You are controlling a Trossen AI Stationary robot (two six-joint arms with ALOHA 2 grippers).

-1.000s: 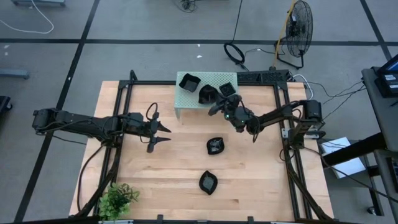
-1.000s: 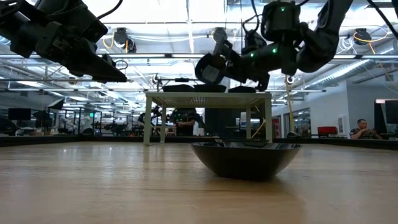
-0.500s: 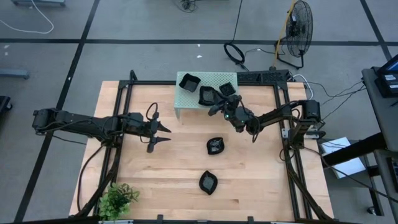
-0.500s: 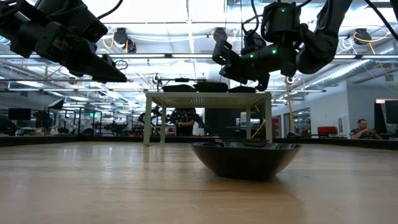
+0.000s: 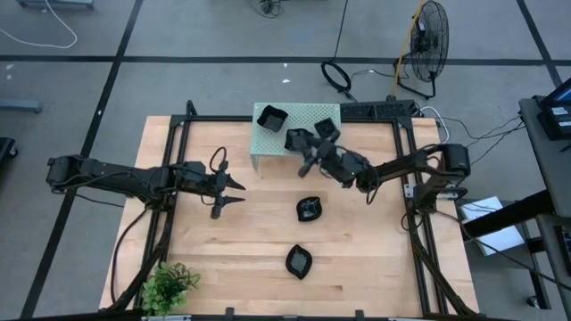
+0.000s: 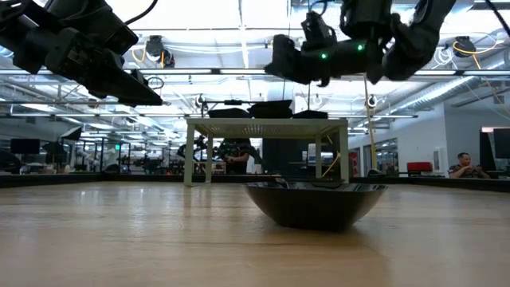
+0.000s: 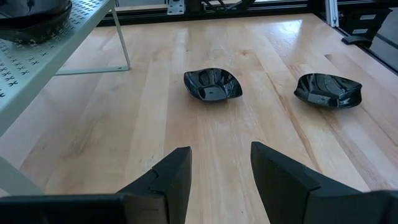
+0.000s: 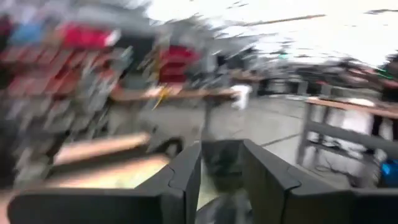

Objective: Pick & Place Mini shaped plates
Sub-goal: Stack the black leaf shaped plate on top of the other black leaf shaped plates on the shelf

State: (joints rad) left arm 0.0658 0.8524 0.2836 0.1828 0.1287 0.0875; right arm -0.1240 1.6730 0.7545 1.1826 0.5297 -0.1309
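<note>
Four glossy black mini plates (image 5: 300, 138) on stand; two more (image 5: 309, 209) upright on table, apart.

An open-plan lab: wooden bench (image 5: 259, 223), floor fan (image 5: 430, 36), ceiling strip lights (image 6: 239, 36).

There are six small black plates in total. Four of them sit on the pale green stand (image 5: 294, 129): a square plate (image 5: 270, 117) at the stand's far left corner, two stacked plates (image 5: 298, 139) near its front edge, and a fourth plate (image 5: 326, 128) just beside them, toward the right arm. Two plates lie on the wooden surface (image 5: 259, 232) in front of the stand: one plate (image 5: 309, 209) nearer to the stand and one plate (image 5: 299, 261) further from it. There is one stand, one green plant (image 5: 169, 283), and two robot arms.
</note>
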